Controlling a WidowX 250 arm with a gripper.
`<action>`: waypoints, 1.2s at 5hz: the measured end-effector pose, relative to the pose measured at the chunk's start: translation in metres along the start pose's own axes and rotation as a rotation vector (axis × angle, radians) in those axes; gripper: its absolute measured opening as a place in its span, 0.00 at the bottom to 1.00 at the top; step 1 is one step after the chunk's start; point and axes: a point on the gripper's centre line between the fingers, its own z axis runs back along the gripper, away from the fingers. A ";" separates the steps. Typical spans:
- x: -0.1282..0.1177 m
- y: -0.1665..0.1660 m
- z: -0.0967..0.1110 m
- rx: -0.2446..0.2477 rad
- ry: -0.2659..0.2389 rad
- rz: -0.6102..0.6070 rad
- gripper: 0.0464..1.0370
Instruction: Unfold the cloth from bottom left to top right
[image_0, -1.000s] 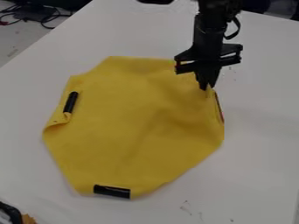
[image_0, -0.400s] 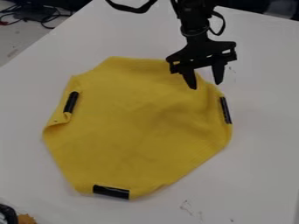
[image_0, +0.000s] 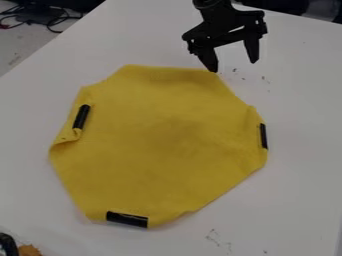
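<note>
The black gripper (image_0: 233, 66) hangs near the top of the view, just beyond the upper right edge of the cloth. Its two fingers are spread wide with nothing between them, the left fingertip beside the cloth's top edge. The yellow cloth (image_0: 160, 145) lies mostly flat as a rough many-sided shape, with black strips at its left, right and bottom edges. A small fold shows at its left edge under the strip, and the right edge has a slight crease near its upper part.
The white table (image_0: 300, 190) surrounds the cloth, with small dark specks near the gripper and at the lower right. Black and orange items (image_0: 9, 246) sit at the bottom left corner. Cables lie beyond the table at the upper left.
The gripper was at the cloth's upper right edge; it has opened, let go and moved up and slightly left. The cloth's right edge has spread outward to the right.
</note>
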 end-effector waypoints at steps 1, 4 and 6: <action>-0.018 0.035 0.010 0.070 0.107 0.078 0.96; -0.046 0.164 0.093 0.347 0.193 0.227 0.96; -0.058 0.190 0.100 0.372 0.221 0.266 0.96</action>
